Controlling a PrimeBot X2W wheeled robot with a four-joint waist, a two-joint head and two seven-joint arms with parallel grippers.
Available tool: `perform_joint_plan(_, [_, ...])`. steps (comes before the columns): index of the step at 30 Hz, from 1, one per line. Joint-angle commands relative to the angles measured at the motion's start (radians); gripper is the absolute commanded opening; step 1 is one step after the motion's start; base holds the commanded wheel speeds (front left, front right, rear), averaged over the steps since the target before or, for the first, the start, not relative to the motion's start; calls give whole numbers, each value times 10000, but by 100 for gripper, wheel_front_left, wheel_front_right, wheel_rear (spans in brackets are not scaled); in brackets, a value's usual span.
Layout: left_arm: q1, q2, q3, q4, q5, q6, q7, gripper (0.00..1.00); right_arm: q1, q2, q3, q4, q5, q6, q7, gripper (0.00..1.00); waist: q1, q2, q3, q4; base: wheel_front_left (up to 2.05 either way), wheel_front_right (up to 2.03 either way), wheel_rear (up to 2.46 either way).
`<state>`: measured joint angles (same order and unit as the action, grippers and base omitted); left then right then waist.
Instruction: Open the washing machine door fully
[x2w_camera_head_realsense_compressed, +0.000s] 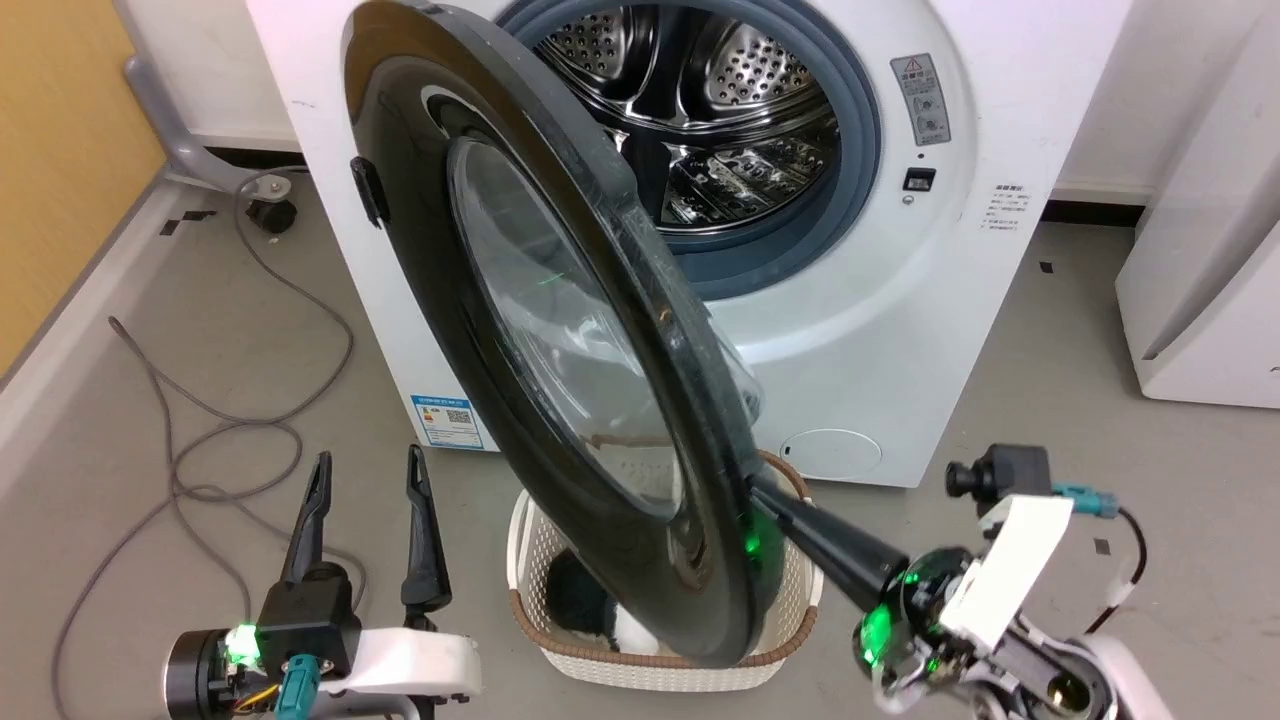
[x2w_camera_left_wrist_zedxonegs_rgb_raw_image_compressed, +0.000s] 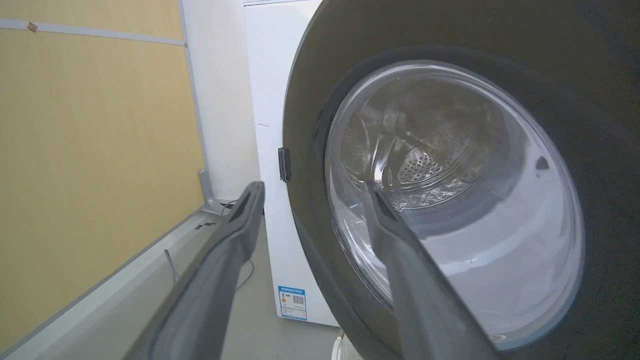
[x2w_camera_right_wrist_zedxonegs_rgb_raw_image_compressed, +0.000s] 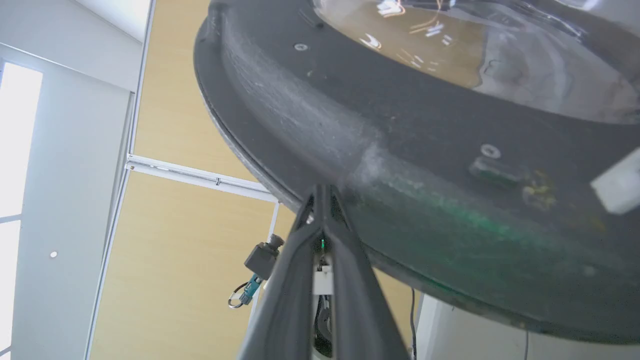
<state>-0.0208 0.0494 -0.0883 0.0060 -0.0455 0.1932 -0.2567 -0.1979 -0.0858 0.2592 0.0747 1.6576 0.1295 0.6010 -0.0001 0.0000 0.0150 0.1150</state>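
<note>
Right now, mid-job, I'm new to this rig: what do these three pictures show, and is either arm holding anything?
You're driving a wheeled robot with two arms. The head view looks down at a white washing machine whose round black washing machine door stands partly open. Each wrist view looks along that arm's own fingers. The left fingers are spread open, hold nothing and face the door's outer side. The right fingers are shut together, with their tips against the door's inner rim; they seem to be pushing it, not gripping it. On the floor, a white basket sits below the door, and loose cables lie further left.
</note>
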Motion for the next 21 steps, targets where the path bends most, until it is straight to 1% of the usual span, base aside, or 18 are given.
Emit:
perform_joint_plan(1, [110, 9, 2, 16, 69, -30, -51, 100, 203, 88, 93, -97, 42, 12, 49, 0, 1, 0, -11, 14, 0, 0, 0])
perform_joint_plan(10, [155, 9, 47, 32, 86, -59, -51, 100, 743, 326, 1267, -593, 171, 12, -29, 0, 1, 0, -32, 105, 0, 0, 0])
perform_joint_plan(21, [117, 9, 98, 122, 159, -138, -51, 100, 209, 353, 3092, -560, 469, 12, -727, 0, 1, 0, 65, 156, 0, 0, 0])
